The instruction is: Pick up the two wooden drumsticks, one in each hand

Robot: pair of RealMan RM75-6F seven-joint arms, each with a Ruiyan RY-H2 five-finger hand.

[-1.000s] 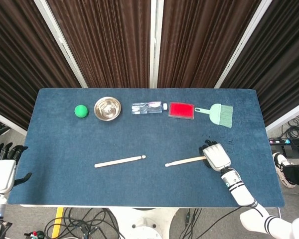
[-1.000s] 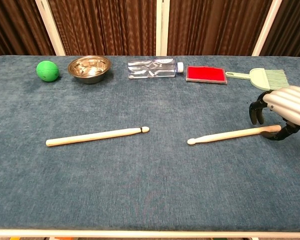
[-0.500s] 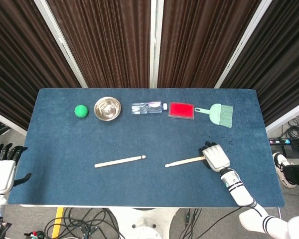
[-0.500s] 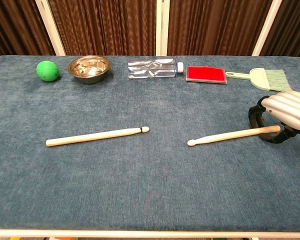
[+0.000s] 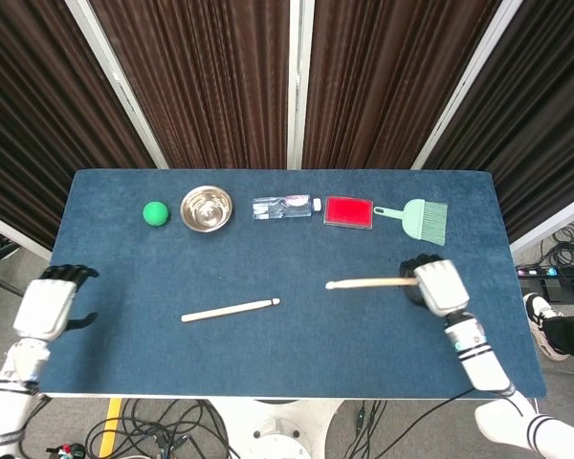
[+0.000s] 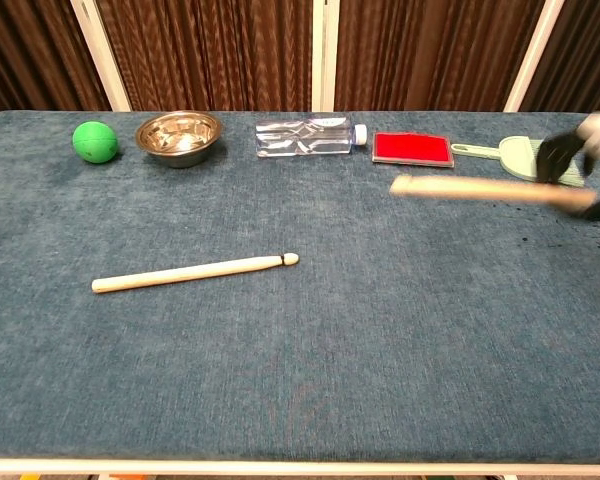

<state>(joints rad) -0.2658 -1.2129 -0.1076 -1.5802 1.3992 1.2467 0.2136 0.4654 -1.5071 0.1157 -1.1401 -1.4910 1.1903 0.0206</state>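
Your left hand (image 5: 46,308) has swung in over the tabletop (image 5: 124,354) edge, fingers apart and empty; bring it squarely over the stick's (image 5: 230,309) butt end before closing. Your right hand (image 5: 438,287) has lifted the other stick (image 5: 368,283) clear, clamped around its butt.

The right hand (image 5: 438,285) sits over the right side of the table with its pale back turned up, its forearm running back toward the near right corner, and its dark fingers (image 5: 416,263) curl around the butt of a drumstick (image 5: 368,283), holding it off the cloth and pointing left. In the chest view the same hand (image 6: 592,160) shows only at the right edge, blurred. The left hand (image 5: 48,304) hangs at the table's left edge, holding nothing, dark fingers (image 5: 72,273) bent and apart.
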